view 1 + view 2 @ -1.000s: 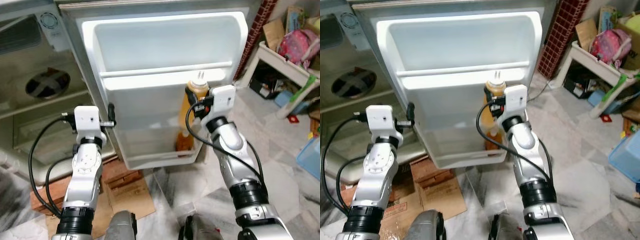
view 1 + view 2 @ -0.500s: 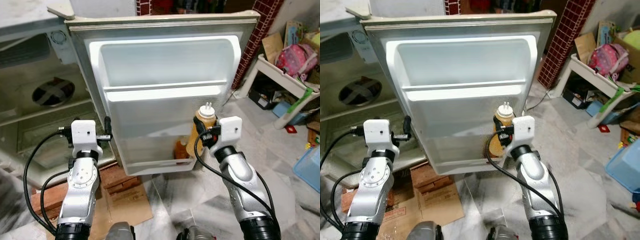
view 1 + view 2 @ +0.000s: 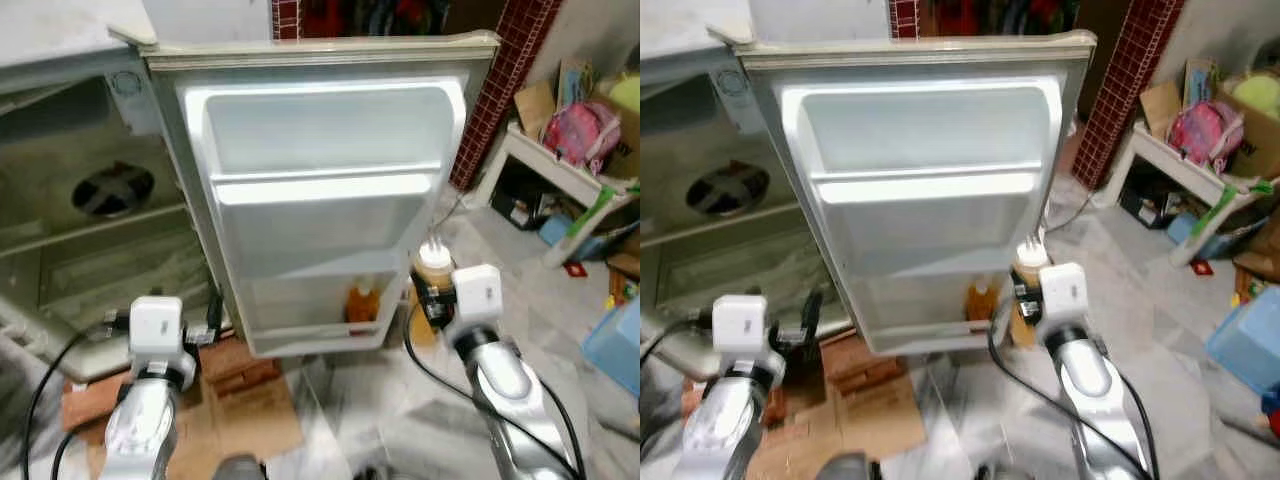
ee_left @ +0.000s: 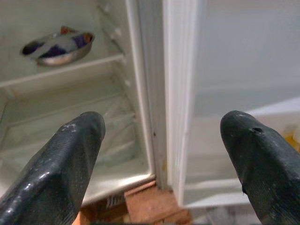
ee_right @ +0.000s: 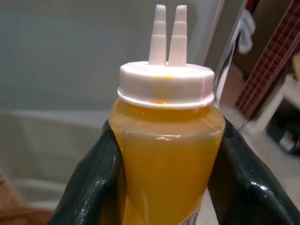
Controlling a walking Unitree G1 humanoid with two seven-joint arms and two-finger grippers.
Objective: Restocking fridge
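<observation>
Fridge door [image 3: 330,190], white plastic, standing open with its inner shelves facing the camera; the whole scene is now sitting farther off than a second ago, since the camera has pulled back. Right gripper [image 5: 164,154] is pinching a clear squeeze bottle of orange-yellow sauce with a white twin-nozzle cap [image 3: 433,275], its black fingers [image 5: 91,187] pressing both sides. This bottle, a second ago hanging in front of the door's lower shelf, is now sitting just off the door's right edge, outside it. Small orange bottle [image 3: 361,302] is standing in the lowest door shelf. Left gripper [image 4: 159,154] is hovering with fingers [image 4: 61,168] spread wide and empty, facing the door's hinge edge. Metal bowl [image 4: 58,47] is resting on an inner fridge shelf, contents unclear. Head views are blurring; clutter at right is hard to make out.
</observation>
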